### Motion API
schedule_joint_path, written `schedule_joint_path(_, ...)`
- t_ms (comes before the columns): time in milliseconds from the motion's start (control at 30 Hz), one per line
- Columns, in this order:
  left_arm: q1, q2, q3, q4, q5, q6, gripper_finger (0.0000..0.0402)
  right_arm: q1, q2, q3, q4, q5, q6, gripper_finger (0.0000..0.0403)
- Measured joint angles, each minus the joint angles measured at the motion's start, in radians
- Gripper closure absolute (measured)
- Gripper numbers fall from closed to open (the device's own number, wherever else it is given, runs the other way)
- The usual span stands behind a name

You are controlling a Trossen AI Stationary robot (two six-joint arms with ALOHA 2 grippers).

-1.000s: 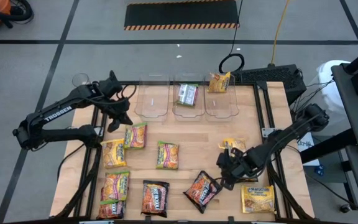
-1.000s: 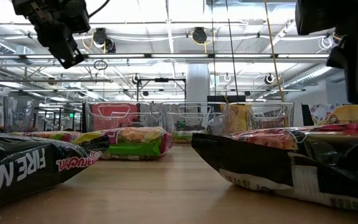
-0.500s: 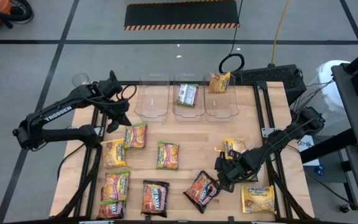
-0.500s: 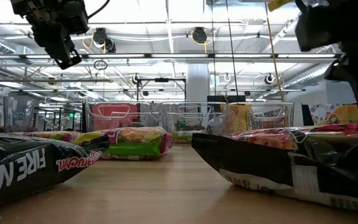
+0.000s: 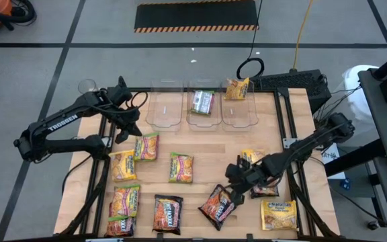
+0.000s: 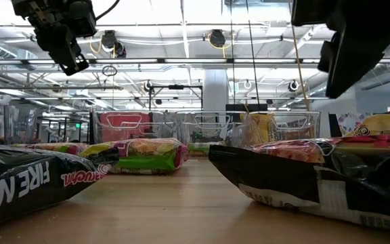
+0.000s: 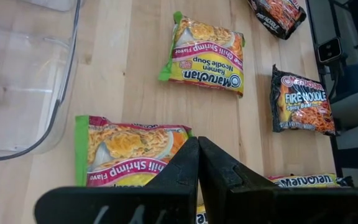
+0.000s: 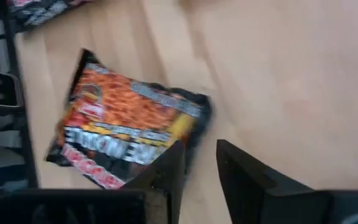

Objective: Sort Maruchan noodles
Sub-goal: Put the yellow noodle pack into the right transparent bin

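Note:
Several Maruchan noodle packets lie flat on the wooden table: green-edged ones point(image 5: 146, 146) point(image 5: 181, 167), yellow-orange ones point(image 5: 122, 165) point(image 5: 278, 214), and black ones point(image 5: 168, 213) point(image 5: 219, 205). My right gripper point(image 5: 232, 184) point(image 8: 201, 155) hangs open just above the near-right black packet point(image 8: 126, 134), beside its corner, with bare wood between the fingers. At the far left my left gripper point(image 5: 127, 128) point(image 7: 198, 142) is shut and empty, held above a green-edged packet point(image 7: 129, 146).
Three clear bins stand along the far edge: the left one point(image 5: 164, 107) shows no packet, the middle one point(image 5: 203, 114) holds a green packet point(image 5: 203, 102), and the right one point(image 5: 239, 111) holds a yellow packet point(image 5: 236, 88). Bare wood lies mid-table point(image 5: 207, 151).
My right gripper has swung toward the table's left, from beside the yellow packets to over the near-right black packet, and has tipped a little on the way. The packets have stayed where they lay.

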Motion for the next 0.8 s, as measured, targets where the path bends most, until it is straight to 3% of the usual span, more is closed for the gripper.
schedule_joint_path(233,0.000,0.000,0.000,0.000,0.000,-0.017,0.0394,-0.014,-0.130,0.000,-0.208,-0.006,0.030,0.0330)
schedule_joint_path(367,0.000,0.000,0.000,0.000,0.000,-0.032,0.0394,-0.014,-0.185,0.000,-0.330,-0.088,0.056,0.0330)
schedule_joint_path(533,0.000,0.000,0.000,0.000,0.000,-0.034,0.0394,-0.014,-0.196,0.000,-0.439,-0.172,0.015,0.0330)
schedule_joint_path(800,0.000,0.000,0.000,0.000,0.000,-0.035,0.0394,-0.033,-0.166,0.000,-0.466,-0.159,-0.102,0.0330)
